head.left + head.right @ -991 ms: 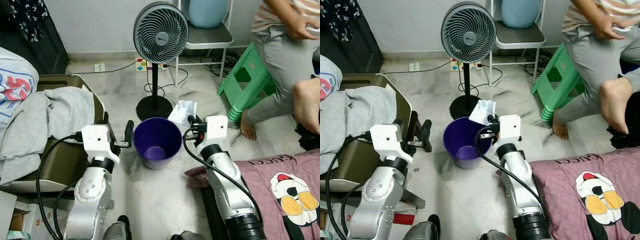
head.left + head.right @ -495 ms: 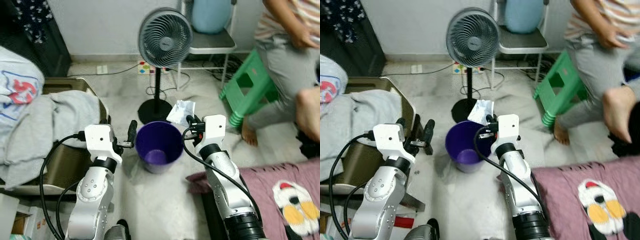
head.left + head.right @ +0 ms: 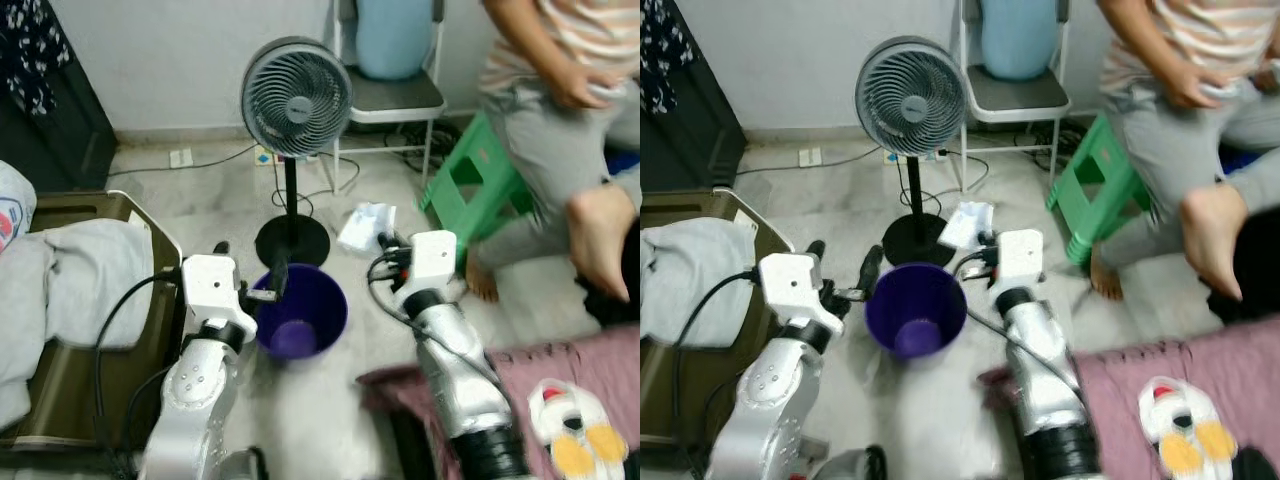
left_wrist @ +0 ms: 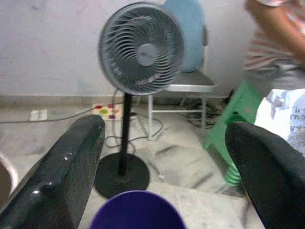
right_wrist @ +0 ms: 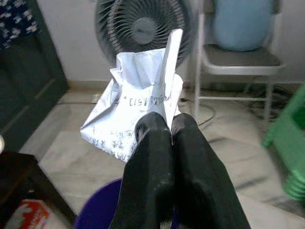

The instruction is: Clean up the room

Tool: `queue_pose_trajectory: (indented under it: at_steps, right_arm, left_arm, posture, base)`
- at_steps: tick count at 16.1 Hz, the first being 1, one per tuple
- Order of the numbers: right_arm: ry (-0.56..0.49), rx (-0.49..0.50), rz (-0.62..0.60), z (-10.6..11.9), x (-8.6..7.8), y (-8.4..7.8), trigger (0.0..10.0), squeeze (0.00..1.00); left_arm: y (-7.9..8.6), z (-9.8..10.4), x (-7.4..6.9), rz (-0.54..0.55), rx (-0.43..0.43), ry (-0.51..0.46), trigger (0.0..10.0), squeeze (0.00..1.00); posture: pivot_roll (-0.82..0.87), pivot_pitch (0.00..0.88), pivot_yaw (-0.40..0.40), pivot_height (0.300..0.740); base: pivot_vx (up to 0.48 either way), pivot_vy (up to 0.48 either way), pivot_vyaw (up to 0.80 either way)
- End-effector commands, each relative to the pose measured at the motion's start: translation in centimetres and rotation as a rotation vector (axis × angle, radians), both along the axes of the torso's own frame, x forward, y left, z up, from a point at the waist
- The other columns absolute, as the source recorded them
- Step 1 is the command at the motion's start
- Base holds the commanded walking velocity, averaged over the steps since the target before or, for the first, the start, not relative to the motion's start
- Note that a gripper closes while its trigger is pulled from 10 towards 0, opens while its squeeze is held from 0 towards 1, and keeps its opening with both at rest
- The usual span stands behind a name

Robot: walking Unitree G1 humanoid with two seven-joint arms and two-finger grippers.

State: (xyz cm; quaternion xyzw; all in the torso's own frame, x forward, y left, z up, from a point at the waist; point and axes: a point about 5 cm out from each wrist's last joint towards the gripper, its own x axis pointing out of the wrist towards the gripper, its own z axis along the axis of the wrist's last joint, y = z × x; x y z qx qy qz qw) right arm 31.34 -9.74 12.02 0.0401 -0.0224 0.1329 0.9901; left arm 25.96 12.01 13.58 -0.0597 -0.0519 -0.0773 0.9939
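Right gripper (image 5: 162, 126) pinching white paper (image 5: 138, 114) above purple bin (image 3: 300, 310); left gripper (image 4: 162, 162) wide apart.

Head eyes look down; wrist views face the fan (image 4: 141, 47)

The crumpled white paper (image 5: 136, 112) pinched in the right gripper (image 5: 164, 125), its jaws closed on it, carries rows of small dark print. In the middle of the right wrist frame one line looks like digits, perhaps "151", but the rest is too small and creased to make out. The grey fan (image 3: 297, 98) has a small badge at its hub, unreadable from here.
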Motion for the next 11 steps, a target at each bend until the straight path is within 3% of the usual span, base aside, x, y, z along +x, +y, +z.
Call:
queue_pose_trajectory:
  at_steps: [1, 3, 9, 11]
  right_arm:
    - [-0.006, -0.01, 0.007, 0.17, 0.09, 0.1, 10.0, 0.0]
    - [-0.008, -0.011, 0.008, 0.2, 0.14, 0.13, 10.0, 0.0]
    - [-0.019, -0.01, 0.01, 0.32, 0.23, 0.29, 10.0, 0.0]
    - [-0.028, -0.02, 0.011, 0.44, 0.27, 0.36, 10.0, 0.0]
  left_arm:
    - [0.19, -0.09, -0.04, 0.007, -0.001, 0.009, 10.0, 0.0]
    - [0.18, -0.06, -0.03, 0.007, 0.0, 0.007, 10.0, 0.0]
    - [0.51, 0.04, 0.24, 0.051, 0.013, 0.011, 10.0, 0.0]
    - [0.59, 0.12, 0.29, 0.06, 0.015, 0.008, 10.0, 0.0]
  posture:
    - [-0.02, 0.201, -0.053, 0.74]
    - [-0.02, 0.201, -0.051, 0.74]
    - [-0.01, 0.202, -0.05, 0.74]
    - [-0.01, 0.202, -0.049, 0.74]
  base:
    - [0.352, 0.0, 0.0]
    - [0.345, 0.0, 0.0]
    - [0.0, 0.0, 0.0]
    - [0.0, 0.0, 0.8]
